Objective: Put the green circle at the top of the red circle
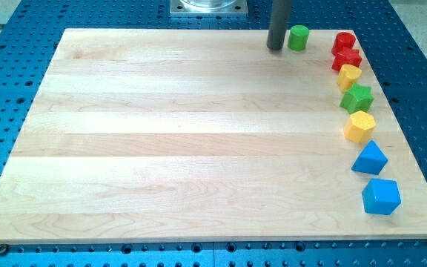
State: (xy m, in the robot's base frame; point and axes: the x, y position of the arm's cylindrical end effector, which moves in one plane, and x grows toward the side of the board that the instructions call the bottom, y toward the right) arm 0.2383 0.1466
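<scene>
My tip [275,47] has no fingers, so it holds nothing; it sits just beside the green circle [298,37], on its left near the table's [184,148] top edge. The red circle [344,41] lies further right, apart.

Light: bright, even, diffuse.
Shadows: short, soft, close under the blocks.
Glare: faint sheen on wooden board [199,133].
Focus: sharp across frame; no motion blur.

Down the wooden board's [161,133] right edge: red star [348,59], yellow [349,76], green star [356,97], yellow [359,127], perhaps hexagonal, two blue [369,158] [381,196]
</scene>
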